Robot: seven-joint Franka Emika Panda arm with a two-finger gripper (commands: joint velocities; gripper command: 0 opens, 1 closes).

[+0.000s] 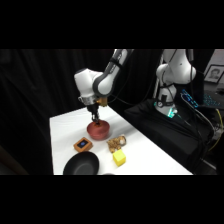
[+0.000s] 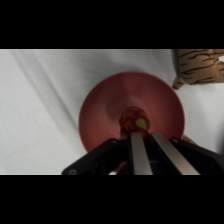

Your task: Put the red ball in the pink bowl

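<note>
The pink bowl (image 1: 99,131) stands near the middle of the white table and fills the wrist view as a salmon disc (image 2: 102,107). My gripper (image 1: 95,120) reaches down into it from above. In the wrist view the red ball (image 2: 134,119), red-orange with a yellow spot, sits right at the tips of my two fingers (image 2: 141,150), over the bowl's inside. My gripper (image 2: 147,134) looks shut on the ball, its fingers close together.
A large black bowl (image 1: 81,164) sits at the table's front edge. A yellow cube (image 1: 119,158) lies to its right, and a tiger-striped object (image 1: 116,144) (image 2: 197,65) lies beside the pink bowl. A small orange-framed blue square (image 1: 83,145) lies left of the pink bowl.
</note>
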